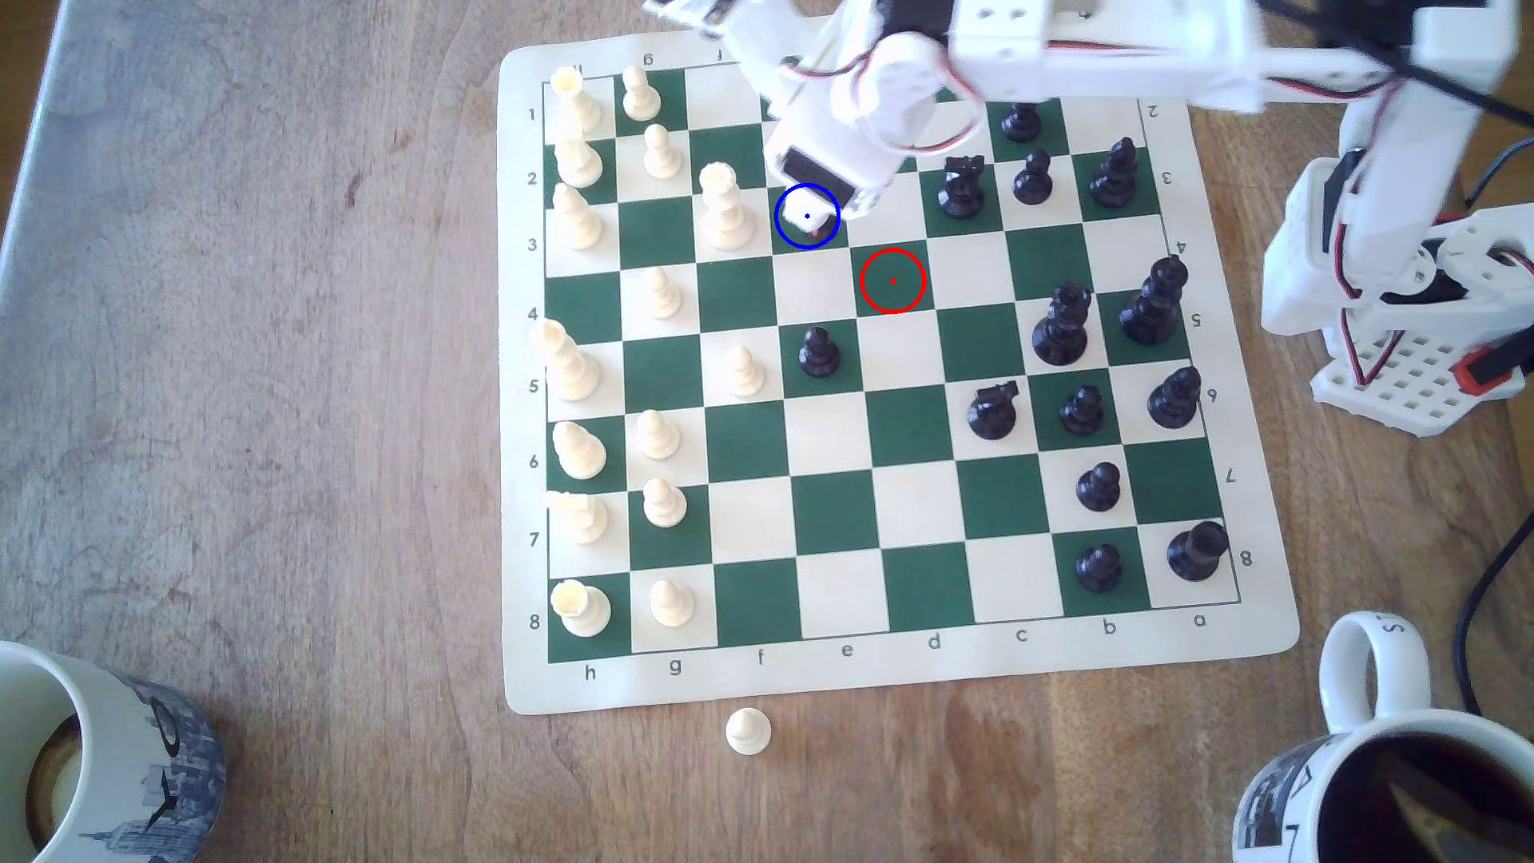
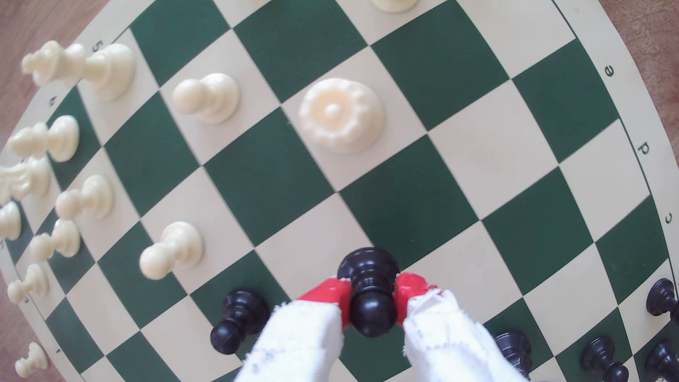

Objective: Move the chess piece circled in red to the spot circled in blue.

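In the wrist view my gripper [image 2: 371, 290] is shut on the chess piece [image 2: 373, 317], a glossy black pawn. Its red-tipped fingers [image 2: 327, 294] clamp the pawn's neck, and its base hangs over the edge of a dark green square. In the exterior view my gripper [image 1: 818, 217] is directly over the spot [image 1: 788, 237], the green square with the blue ring, and hides the pawn. Whether the pawn touches the board cannot be told. The red-ringed green square [image 1: 892, 281] is bare.
A tall white queen [image 1: 724, 207] stands one square to the exterior view's left of the spot. A black pawn [image 1: 818, 350] stands two rows nearer. Black pieces crowd the exterior view's right and white ones its left. A white pawn [image 1: 748, 731] and two mugs [image 1: 100, 747] [image 1: 1394, 772] sit off the board.
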Controlling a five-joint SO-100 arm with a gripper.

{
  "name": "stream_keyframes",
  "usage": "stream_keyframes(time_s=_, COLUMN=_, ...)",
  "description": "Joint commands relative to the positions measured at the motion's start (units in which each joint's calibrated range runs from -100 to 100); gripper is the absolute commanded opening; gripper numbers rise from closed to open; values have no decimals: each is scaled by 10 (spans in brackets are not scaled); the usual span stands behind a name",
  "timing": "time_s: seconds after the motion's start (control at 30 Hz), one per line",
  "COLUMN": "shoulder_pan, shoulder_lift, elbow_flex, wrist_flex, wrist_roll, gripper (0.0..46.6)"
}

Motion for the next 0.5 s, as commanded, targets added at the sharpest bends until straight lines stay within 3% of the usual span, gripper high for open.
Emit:
stream_keyframes(time_s=0.0, shoulder_pan=20, shoulder_lift=10, elbow_flex=-56, wrist_flex=-19, wrist_roll=3, gripper=4)
stream_keyframes(time_s=0.47, shoulder_pan=31, shoulder_lift=69, elbow_flex=-77, wrist_flex=-46, wrist_roll=5, gripper=5)
